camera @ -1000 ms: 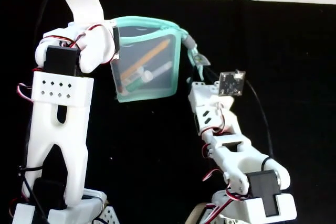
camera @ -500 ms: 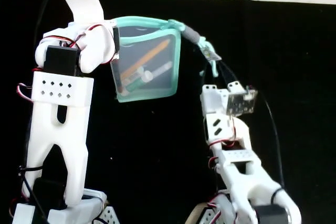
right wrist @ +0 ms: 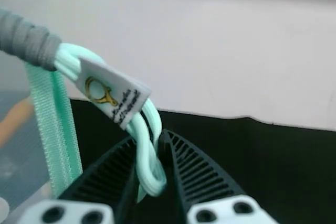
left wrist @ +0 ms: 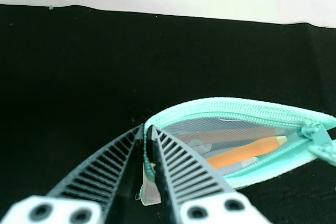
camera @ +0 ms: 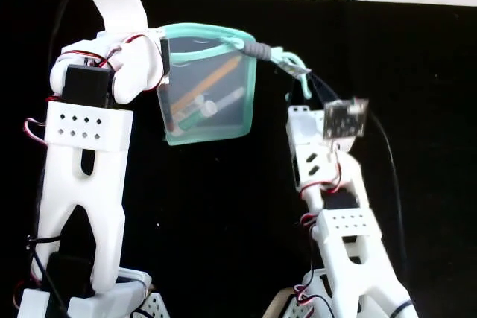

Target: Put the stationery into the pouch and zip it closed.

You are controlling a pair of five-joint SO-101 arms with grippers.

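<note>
Jaws of the left gripper (left wrist: 146,132) are pressed together on the end seam of the pouch (camera: 223,123), holding it in the air above the black table (camera: 223,221). From that seam the mint zip gapes open as far as the slider (left wrist: 314,129) at the far end. Through the clear side an orange pencil (camera: 212,80) lies slantwise, with a white stick-shaped item (camera: 223,100) with a green end below it. The right gripper (right wrist: 152,140) is clamped on the mint cord loop (right wrist: 147,171) of the zipper pull, just past a white tag (right wrist: 113,95) and a grey sleeve (right wrist: 26,40). In the high view the pull stretches sideways from the pouch's upper corner to that gripper, with the left arm at the pouch's opposite edge.
</note>
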